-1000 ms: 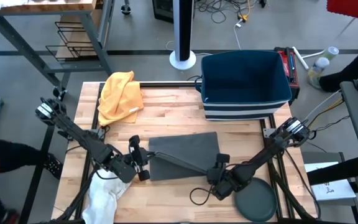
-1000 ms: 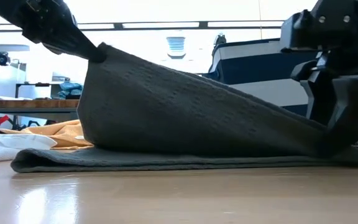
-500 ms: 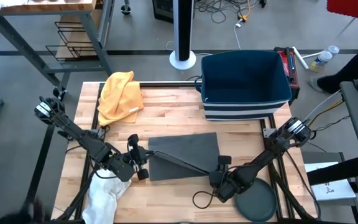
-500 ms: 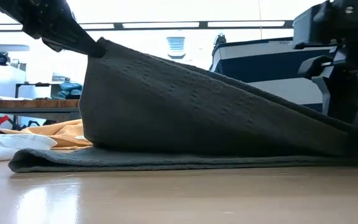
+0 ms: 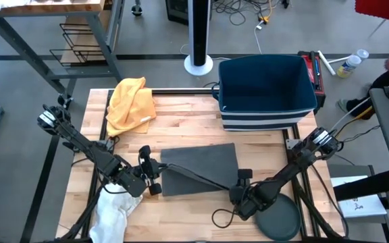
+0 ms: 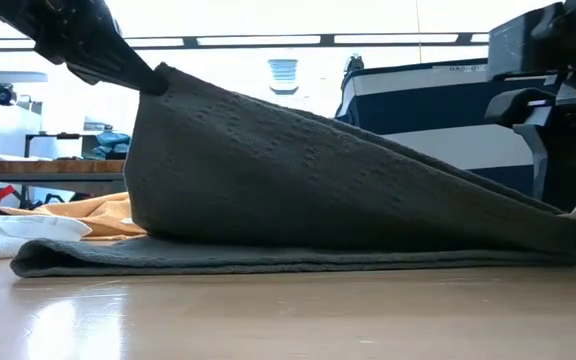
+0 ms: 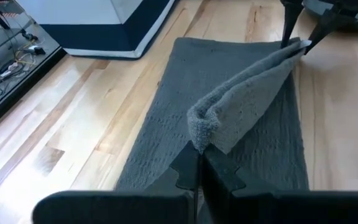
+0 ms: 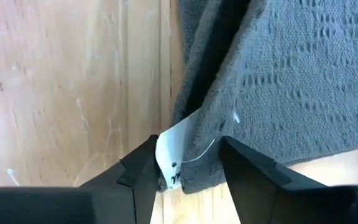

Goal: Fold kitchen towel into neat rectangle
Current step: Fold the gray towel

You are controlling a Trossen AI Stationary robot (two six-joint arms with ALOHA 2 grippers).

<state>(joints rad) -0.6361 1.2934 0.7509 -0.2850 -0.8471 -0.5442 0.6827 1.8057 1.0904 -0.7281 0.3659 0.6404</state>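
Note:
A dark grey kitchen towel (image 5: pixel 201 162) lies mid-table on the wood. Its near edge is raised into a ridge (image 6: pixel 318 150) that runs between my two grippers. My left gripper (image 5: pixel 155 177) is shut on the towel's near left corner, held well above the table. My right gripper (image 5: pixel 240 189) stands low at the near right corner, with its fingers still partly open around it. That corner carries a white label (image 8: pixel 176 149). The rest of the towel lies flat, its lower layer (image 6: pixel 268 258) on the table. My left gripper pinches the bunched near left corner (image 7: pixel 201 127) between its two fingers. The fingers slant down from the table's left. The corner is lifted clear, and the cloth runs taut from it toward the other gripper. My right gripper has the near right corner (image 8: pixel 197 171), beside the white label, between its two fingers (image 8: pixel 145 168). The fingers come steeply from above. The corner sits just above the table, with the raised edge drawn taut away from it.
A yellow cloth (image 5: pixel 130 104) lies at the far left and a white cloth (image 5: pixel 113 212) at the near left edge. A dark blue bin (image 5: pixel 265 91) stands at the far right. A dark round disc (image 5: pixel 279 219) and a cable loop (image 5: pixel 220 216) lie near my right arm.
My right gripper has rolled a little about its own line at the near right corner, edging toward the table's right. The ridge between the grippers stays taut.

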